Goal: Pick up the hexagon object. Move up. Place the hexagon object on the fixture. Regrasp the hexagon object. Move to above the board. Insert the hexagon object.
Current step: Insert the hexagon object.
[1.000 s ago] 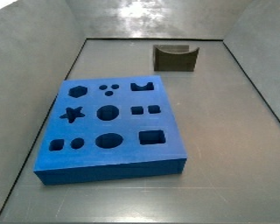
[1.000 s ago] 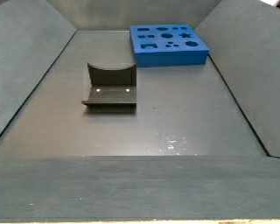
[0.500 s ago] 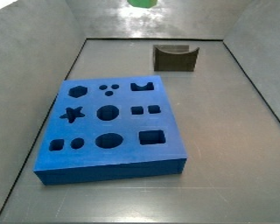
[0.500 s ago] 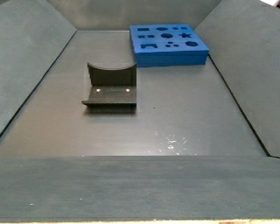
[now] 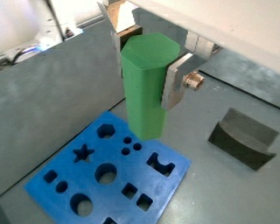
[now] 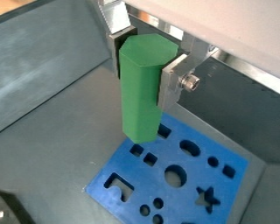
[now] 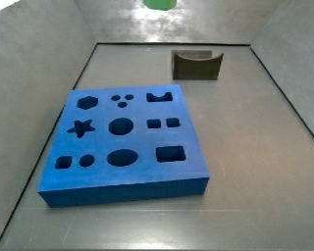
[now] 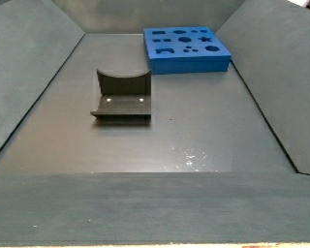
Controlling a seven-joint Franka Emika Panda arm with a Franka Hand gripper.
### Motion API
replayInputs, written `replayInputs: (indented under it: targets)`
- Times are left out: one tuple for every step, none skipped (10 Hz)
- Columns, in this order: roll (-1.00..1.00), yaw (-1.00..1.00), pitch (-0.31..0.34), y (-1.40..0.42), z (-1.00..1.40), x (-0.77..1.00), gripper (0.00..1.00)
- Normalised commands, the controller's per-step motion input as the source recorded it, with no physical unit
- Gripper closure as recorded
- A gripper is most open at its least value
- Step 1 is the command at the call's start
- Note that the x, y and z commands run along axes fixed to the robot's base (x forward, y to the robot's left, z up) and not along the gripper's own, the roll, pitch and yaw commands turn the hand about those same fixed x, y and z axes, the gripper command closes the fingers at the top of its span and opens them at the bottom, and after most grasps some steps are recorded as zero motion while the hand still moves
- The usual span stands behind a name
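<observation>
Hexagon object (image 5: pixel 145 86) being clamped by gripper (image 5: pixel 149 66) jaws, high above board (image 5: pixel 108 171); misalignment with hexagon hole being risked, jamming insertion.

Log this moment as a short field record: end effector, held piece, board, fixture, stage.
end effector: shut on the hexagon object, high above the board in both wrist views
hexagon object: green, upright between the silver fingers; only its tip shows at the top edge of a side view
board: blue, flat on the floor, holes empty
fixture: empty, apart from the board
stage: peg held aloft, not yet inserted
</observation>
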Motion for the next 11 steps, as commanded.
replayInputs:
  targets:
    - [0.0,-0.81,0.0,0.09,-0.13,-0.11,1.0]
    - [0.0,-0.05,0.0,0.03,0.0,0.0,1.0]
    - [0.0,0.0,0.0,0.58,-0.06,-0.39,1.0]
    - [-0.07,0.0,-0.094,0.74,-0.13,-0.88,1.0]
    - [-0.13,0.07,-0.171,0.69,-0.37,-0.97,1.0]
    - [0.08,0.61,-0.26,0.4,-0.68,-0.45,1.0]
    - [0.17,0.77,-0.28,0.27,-0.73,-0.3,1.0]
    - [0.03,0.8,-0.163,0.25,-0.68,-0.26,1.0]
    - [-0.05,0.0,-0.254,0.02,-0.45,-0.36,1.0]
    - [0.0,-0.88,-0.183,0.0,-0.34,-0.13,1.0]
    - [0.0,-0.93,-0.149,0.0,-0.34,-0.11,1.0]
